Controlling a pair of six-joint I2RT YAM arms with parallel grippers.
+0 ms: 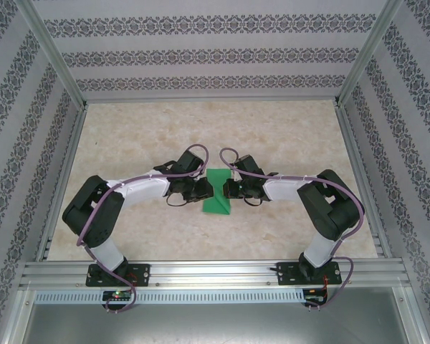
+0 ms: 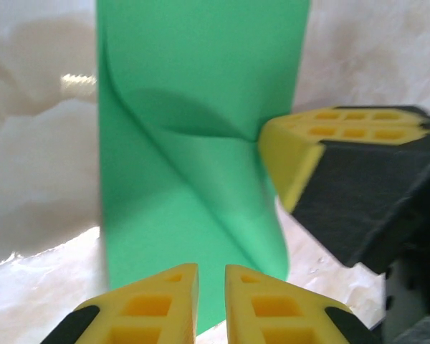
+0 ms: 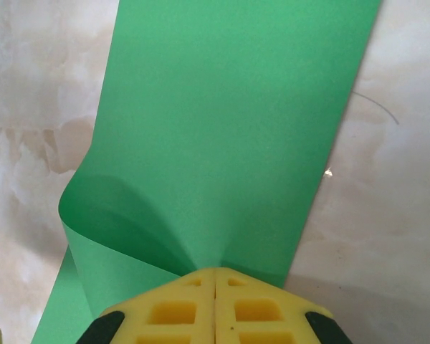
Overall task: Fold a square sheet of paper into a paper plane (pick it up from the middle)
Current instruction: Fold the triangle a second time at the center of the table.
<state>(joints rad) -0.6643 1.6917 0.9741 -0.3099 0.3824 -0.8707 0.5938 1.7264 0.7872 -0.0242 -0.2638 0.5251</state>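
The marble table spreads under me. My left arm and right arm bend inward and meet at its middle. There lies the green sheet, folded to a long strip. From above, its near end shows a broad edge; my wrist views give its flat span and a curl instead. My right pincer is clenched, pads flush, on a raised pucker of the paper, and my left wrist view shows that pinch side-on. My left pincer stands a sliver apart at the strip's edge, green showing through the gap.
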